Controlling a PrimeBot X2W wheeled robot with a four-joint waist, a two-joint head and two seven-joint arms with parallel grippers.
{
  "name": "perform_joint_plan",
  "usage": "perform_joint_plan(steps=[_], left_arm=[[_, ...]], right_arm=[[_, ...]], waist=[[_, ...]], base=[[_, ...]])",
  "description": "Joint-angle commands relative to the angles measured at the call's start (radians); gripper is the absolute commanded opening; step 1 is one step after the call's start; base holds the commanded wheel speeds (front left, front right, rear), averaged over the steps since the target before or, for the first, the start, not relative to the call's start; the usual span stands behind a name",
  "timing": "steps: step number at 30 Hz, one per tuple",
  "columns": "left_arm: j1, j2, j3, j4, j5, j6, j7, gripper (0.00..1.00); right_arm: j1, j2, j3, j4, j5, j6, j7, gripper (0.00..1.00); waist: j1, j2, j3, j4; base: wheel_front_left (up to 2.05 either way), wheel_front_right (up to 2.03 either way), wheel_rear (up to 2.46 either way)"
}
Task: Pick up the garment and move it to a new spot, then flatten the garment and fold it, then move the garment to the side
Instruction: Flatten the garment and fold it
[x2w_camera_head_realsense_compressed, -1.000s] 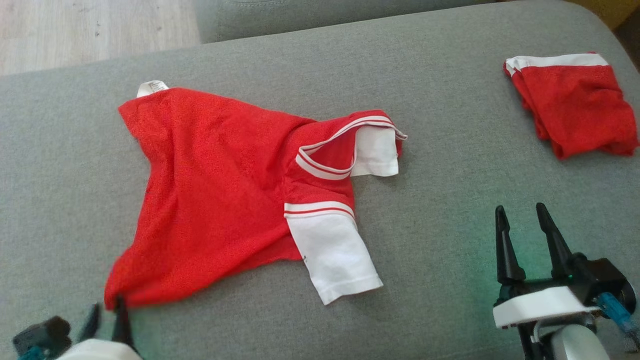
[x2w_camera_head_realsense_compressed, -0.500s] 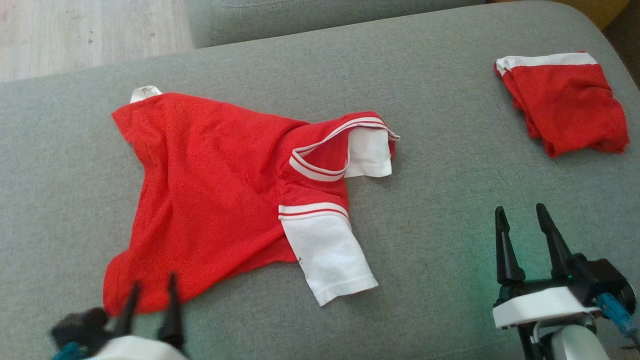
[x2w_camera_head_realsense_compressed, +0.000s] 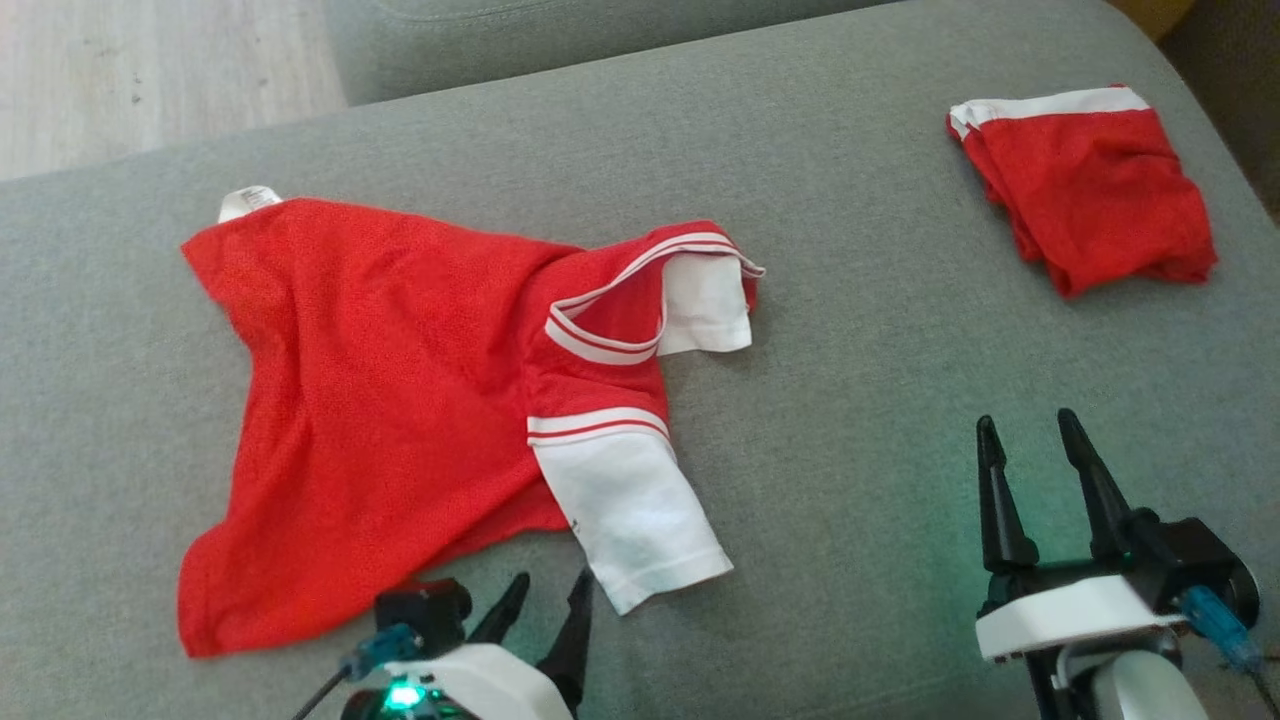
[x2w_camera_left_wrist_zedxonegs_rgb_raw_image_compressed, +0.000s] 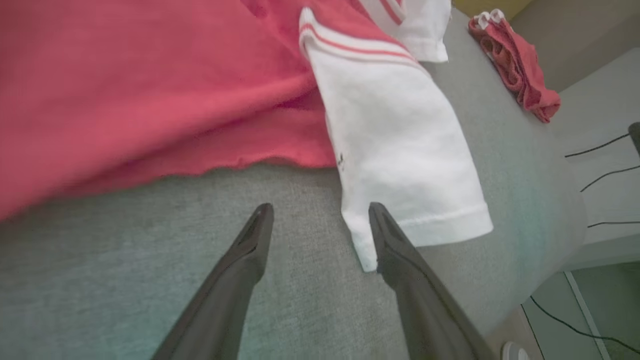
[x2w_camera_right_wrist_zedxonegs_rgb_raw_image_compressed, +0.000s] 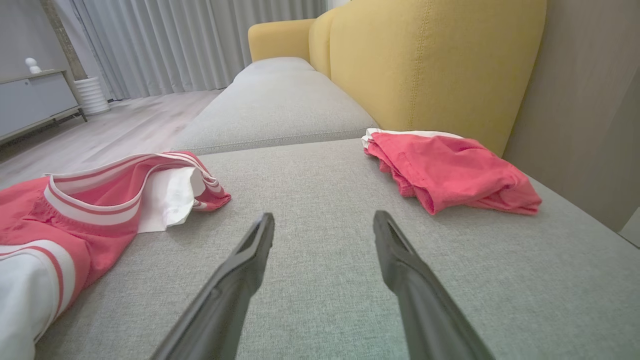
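Note:
The garment (x2w_camera_head_realsense_compressed: 400, 400) is a red T-shirt with white sleeves and a striped collar, spread loosely on the grey sofa seat (x2w_camera_head_realsense_compressed: 850, 350) left of centre. My left gripper (x2w_camera_head_realsense_compressed: 550, 592) stands open at the bottom edge, just below the near white sleeve (x2w_camera_head_realsense_compressed: 630, 510), holding nothing. In the left wrist view that gripper (x2w_camera_left_wrist_zedxonegs_rgb_raw_image_compressed: 320, 212) hovers over bare cushion, its right finger beside the white sleeve's (x2w_camera_left_wrist_zedxonegs_rgb_raw_image_compressed: 400, 150) cuff corner. My right gripper (x2w_camera_head_realsense_compressed: 1030, 432) is open and empty at the lower right, over bare cushion (x2w_camera_right_wrist_zedxonegs_rgb_raw_image_compressed: 325, 220).
A second red garment (x2w_camera_head_realsense_compressed: 1090, 180), folded with a white edge, lies at the far right of the seat (x2w_camera_right_wrist_zedxonegs_rgb_raw_image_compressed: 450, 170). A yellow backrest (x2w_camera_right_wrist_zedxonegs_rgb_raw_image_compressed: 430, 60) rises behind it. Wooden floor (x2w_camera_head_realsense_compressed: 150, 70) lies beyond the seat's far left edge.
My left gripper has left the shirt's lower hem corner, opened wider, and moved right toward the white sleeve. The head camera has shifted, sliding the scene leftward. The right gripper stayed put.

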Motion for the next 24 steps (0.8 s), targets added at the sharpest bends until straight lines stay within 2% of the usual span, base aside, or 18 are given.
perform_joint_plan(steps=[1,19,20,21,22,24], left_arm=[[-0.041,-0.012,0.019,0.002,-0.014,-0.018,0.008,1.0],[-0.08,-0.107,-0.012,0.207,-0.05,-0.111,0.034,1.0],[-0.083,-0.112,-0.018,0.216,-0.049,-0.117,0.037,0.94],[-0.087,-0.118,-0.023,0.221,-0.048,-0.126,0.039,0.36],[-0.091,-0.124,-0.03,0.223,-0.046,-0.138,0.042,0.0],[-0.099,-0.13,-0.048,0.217,-0.041,-0.165,0.051,0.0]], right_arm=[[-0.02,-0.006,0.022,-0.028,-0.003,0.007,-0.004,1.0],[-0.026,-0.006,0.017,-0.03,-0.002,0.007,-0.004,1.0],[-0.026,-0.006,0.016,-0.029,-0.002,0.007,-0.004,1.0],[-0.027,-0.006,0.016,-0.029,-0.002,0.007,-0.004,1.0],[-0.027,-0.006,0.016,-0.029,-0.002,0.007,-0.004,1.0],[-0.026,-0.006,0.015,-0.028,-0.003,0.007,-0.004,1.0]], waist=[[0.0,0.0,0.004,-0.011],[0.0,0.0,0.021,-0.038],[0.0,0.0,0.022,-0.039],[0.0,0.0,0.022,-0.038],[0.0,0.0,0.021,-0.038],[0.0,0.0,0.018,-0.037]], base=[[0.0,0.0,0.0],[0.0,0.0,0.0],[0.0,0.0,0.0],[0.0,0.0,0.0],[0.0,0.0,0.0],[0.0,0.0,0.0]])
